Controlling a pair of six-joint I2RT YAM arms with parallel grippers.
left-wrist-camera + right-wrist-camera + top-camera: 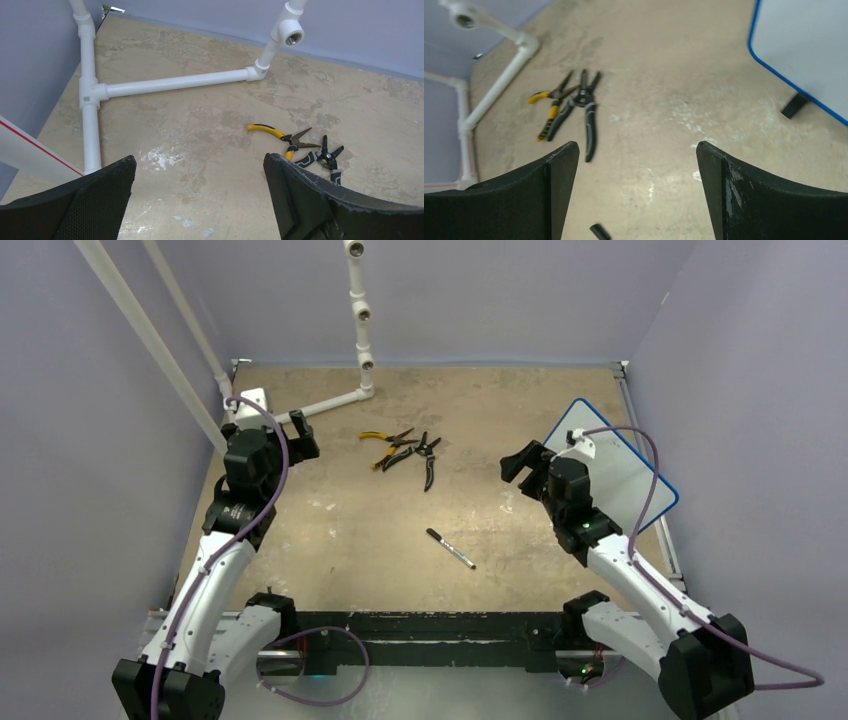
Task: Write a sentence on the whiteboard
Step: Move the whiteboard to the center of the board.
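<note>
Standing far right, the blue-framed white rectangular whiteboard (625,465) is untouched while left gripper (200,159) and right gripper (636,145) are held open, empty.

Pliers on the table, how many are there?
2. The yellow-handled pliers lie near the middle of the table, toward its far side. The black-handled pair lies right beside them. They are not tangled together, so all of each is visible.
</note>
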